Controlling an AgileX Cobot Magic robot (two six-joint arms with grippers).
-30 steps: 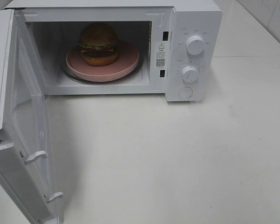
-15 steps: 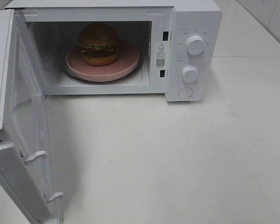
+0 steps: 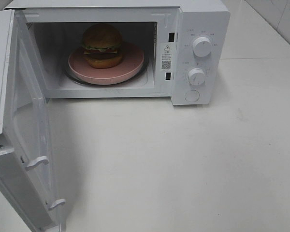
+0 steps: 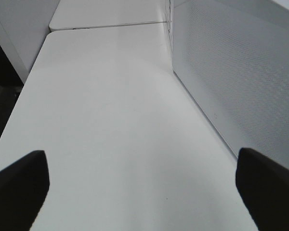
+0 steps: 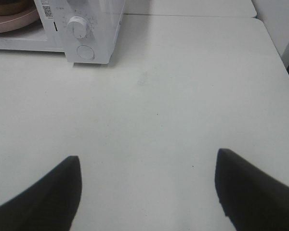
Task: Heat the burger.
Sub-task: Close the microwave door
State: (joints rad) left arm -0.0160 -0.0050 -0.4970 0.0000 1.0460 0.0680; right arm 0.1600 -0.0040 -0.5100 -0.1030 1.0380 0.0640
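Sitting inside the oven cavity, the small burger (image 3: 102, 46) w/ golden-brown bun, green lettuce & dark filling stands upright on a round pink plate (image 3: 130, 65), roughly centred. Plate lies on a glass turntable (image 3: 70, 77), of which only the edge shows around it. All of this is in the boxy white microwave (image 3: 203, 19), at approx. 12 o'clock in the high view.

At the burger's 3 o'clock, on the cavity's frame, is a small warning label (image 3: 166, 55) w/ QR code. Further toward 3 o'clock is the control panel: upper dial (image 3: 202, 46), lower dial (image 3: 196, 76) below it, and a round button (image 3: 191, 95) at the bottom. The white door (image 3: 19, 121) is swung fully open, running from 10 down to 7 o'clock in the view, w/ two latch hooks at its free edge.

The microwave stands on a plain white surface (image 3: 183, 164), which fills the view from 3 to 6 o'clock.

Left claw (image 4: 142, 192): dark fingers (image 4: 19, 187) spread wide, nothing between them, over bare surface and beside a dotted white panel (image 4: 241, 72); can't tell if that's door or wall. Right claw (image 5: 147, 192): fingers (image 5: 253, 192) also parted, gripping nothing, above the surface, well apart from the microwave's control end.
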